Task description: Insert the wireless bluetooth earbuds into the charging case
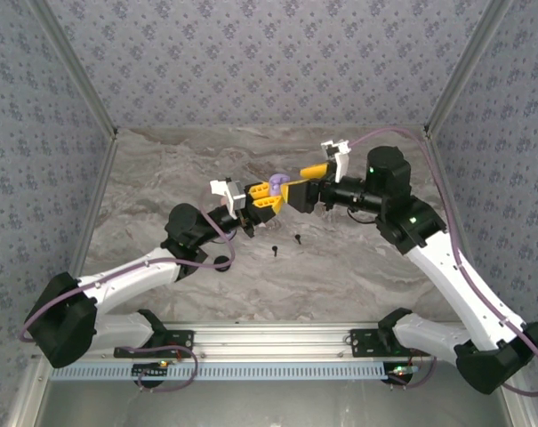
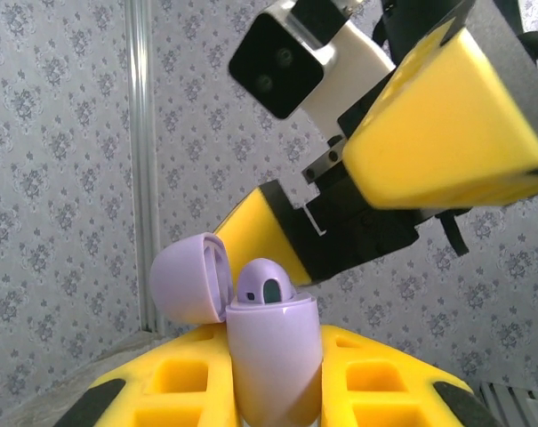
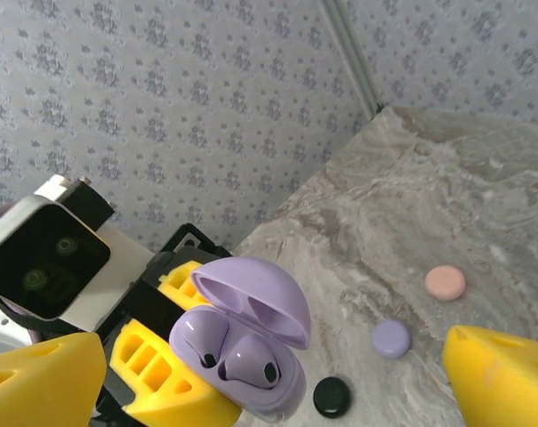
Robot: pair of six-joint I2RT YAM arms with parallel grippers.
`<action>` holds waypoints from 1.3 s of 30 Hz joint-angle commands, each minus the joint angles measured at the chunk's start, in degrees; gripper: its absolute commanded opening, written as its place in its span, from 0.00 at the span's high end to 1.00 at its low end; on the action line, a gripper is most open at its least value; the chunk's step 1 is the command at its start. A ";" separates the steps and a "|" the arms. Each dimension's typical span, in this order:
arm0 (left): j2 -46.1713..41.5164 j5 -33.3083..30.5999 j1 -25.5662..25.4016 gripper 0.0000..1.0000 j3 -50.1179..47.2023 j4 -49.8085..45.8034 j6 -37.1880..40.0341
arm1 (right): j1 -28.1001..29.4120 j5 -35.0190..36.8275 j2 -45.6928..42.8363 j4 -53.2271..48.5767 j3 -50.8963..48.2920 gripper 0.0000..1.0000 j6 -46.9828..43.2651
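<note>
Squeezing the charging case (image 2: 273, 356), your left claw (image 1: 261, 201) is clamped; your right claw (image 1: 304, 184) spreads wide, empty. Tiny earbuds (image 1: 276, 250) look slippery: pinch the stems

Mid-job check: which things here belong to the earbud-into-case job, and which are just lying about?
Job: open lavender plastic charging case, held by left pincer; lavender earbuds seated inside; two tiny black stemmed earbuds.
Lying about: pale pink round disc; lavender round disc; black round disc.
</note>
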 commanded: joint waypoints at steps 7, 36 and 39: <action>0.49 0.94 -0.38 1.00 2.39 1.95 -0.70 | 3.50 -7.40 2.48 3.29 3.36 0.01 -0.16; -1.16 -10.58 0.11 1.00 4.37 -19.94 1.89 | 2.73 33.27 -11.45 -11.61 -6.79 0.00 -8.96; -0.53 -13.24 1.84 1.00 3.23 -24.98 -0.33 | 0.40 33.74 -13.75 -10.24 -10.21 0.00 -6.56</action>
